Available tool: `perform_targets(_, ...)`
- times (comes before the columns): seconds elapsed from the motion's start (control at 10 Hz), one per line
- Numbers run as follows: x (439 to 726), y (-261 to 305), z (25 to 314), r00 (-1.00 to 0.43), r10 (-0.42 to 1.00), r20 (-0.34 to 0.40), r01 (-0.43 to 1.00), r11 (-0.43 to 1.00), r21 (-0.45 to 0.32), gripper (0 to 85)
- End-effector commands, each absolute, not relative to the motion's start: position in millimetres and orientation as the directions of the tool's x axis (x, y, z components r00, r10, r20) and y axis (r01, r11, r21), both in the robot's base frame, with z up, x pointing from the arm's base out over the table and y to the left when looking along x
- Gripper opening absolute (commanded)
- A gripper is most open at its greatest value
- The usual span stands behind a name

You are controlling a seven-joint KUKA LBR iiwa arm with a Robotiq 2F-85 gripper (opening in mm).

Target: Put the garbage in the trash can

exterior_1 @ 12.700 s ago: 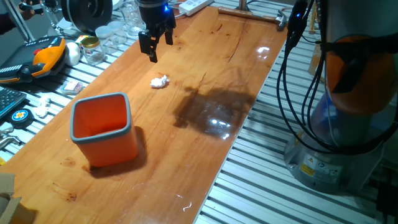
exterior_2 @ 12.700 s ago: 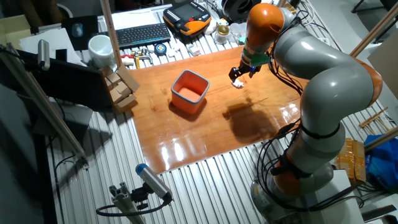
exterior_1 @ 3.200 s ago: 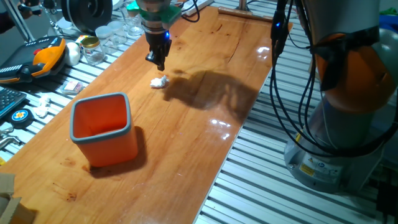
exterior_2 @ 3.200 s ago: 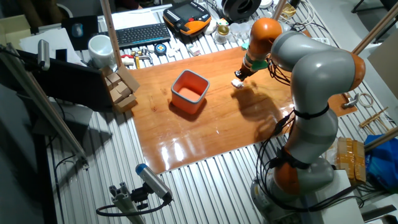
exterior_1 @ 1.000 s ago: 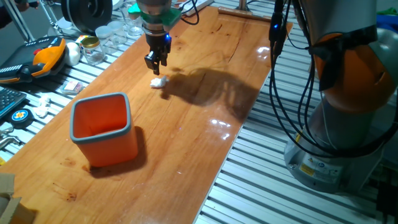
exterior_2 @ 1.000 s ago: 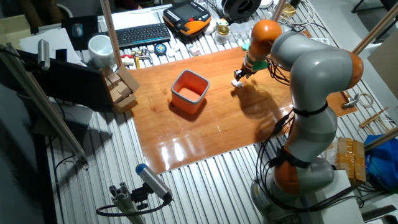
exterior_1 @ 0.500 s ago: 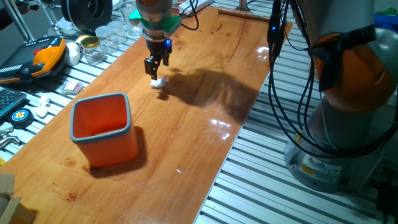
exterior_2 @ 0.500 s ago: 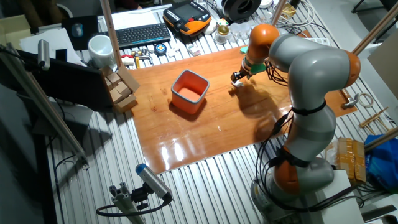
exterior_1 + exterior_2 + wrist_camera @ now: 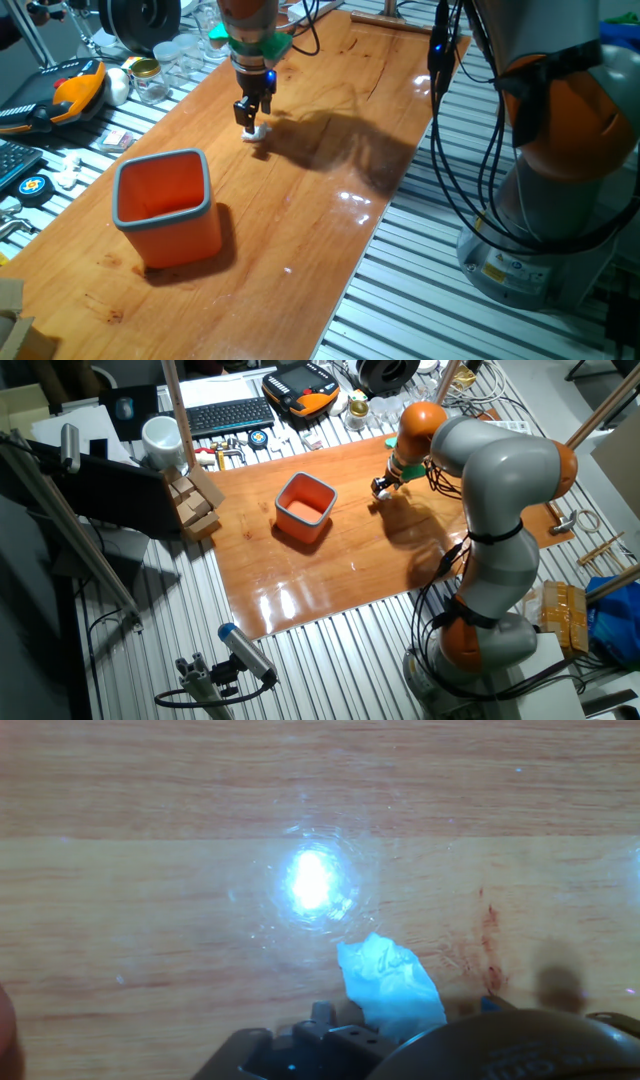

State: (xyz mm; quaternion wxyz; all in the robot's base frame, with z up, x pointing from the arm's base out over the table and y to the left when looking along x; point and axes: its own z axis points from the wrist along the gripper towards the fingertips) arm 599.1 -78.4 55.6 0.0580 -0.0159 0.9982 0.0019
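Wooden bench (image 9: 330, 130), clutter along its far edge. Claw (image 9: 251, 122) low over the garbage (image 9: 257, 131), fingers touching it; can't tell if clenched. Trash can (image 9: 165, 208) stands well apart.

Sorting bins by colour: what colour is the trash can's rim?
Grey, on the orange trash can; clearest in one fixed view.

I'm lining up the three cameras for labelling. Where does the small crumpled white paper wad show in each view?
One fixed view: small crumpled white paper wad upper left of centre, at the hand's tips.
The other fixed view: only a pale speck at the hand, right of the orange bin.
Hand view: wad low, right of centre.
Shared landmark: the wooden tabletop under it.
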Motion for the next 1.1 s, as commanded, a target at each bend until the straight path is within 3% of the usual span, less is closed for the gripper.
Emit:
perform_targets(0.0,599.1,-79.5,51.6,-0.992,-0.033,-0.118,-0.034,0.999,0.005,68.0)
perform_targets(0.8,597.6,-80.6,43.7,-0.993,-0.045,-0.113,-0.046,0.999,0.006,68.0)
perform_targets(0.9,597.2,-81.4,43.4,-0.992,-0.050,-0.112,-0.051,0.999,0.004,51.0)
perform_targets(1.0,597.0,-81.8,43.0,-0.992,-0.053,-0.111,-0.054,0.999,0.003,51.0)
